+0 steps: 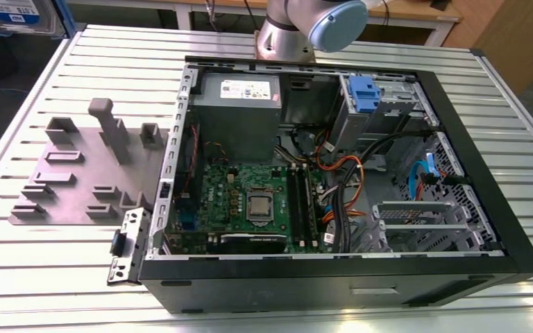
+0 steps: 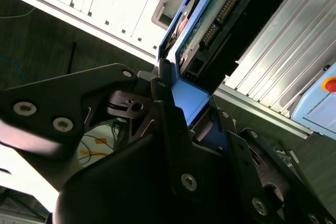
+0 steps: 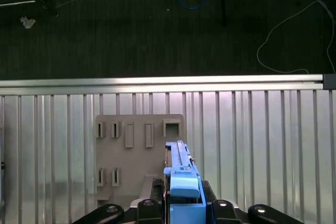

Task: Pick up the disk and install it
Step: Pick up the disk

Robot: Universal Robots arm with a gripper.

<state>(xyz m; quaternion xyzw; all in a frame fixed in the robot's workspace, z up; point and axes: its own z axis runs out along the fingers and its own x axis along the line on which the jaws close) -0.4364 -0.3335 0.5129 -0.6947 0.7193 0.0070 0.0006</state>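
My gripper is shut on the disk, a drive in a bright blue carrier. In the first wrist view it shows edge-on, raised above the grey fixture plate. In the second wrist view the black fingers clamp the blue bracket, and the drive's circuit-board side points away from the gripper. In the exterior view the disk's white-and-blue label shows at the far upper left, off the table's corner.
An open computer case lies on the slatted metal table, with the motherboard, a grey power supply and a drive bay with a small blue latch. The grey fixture plate with upright pegs lies on the exterior view's left.
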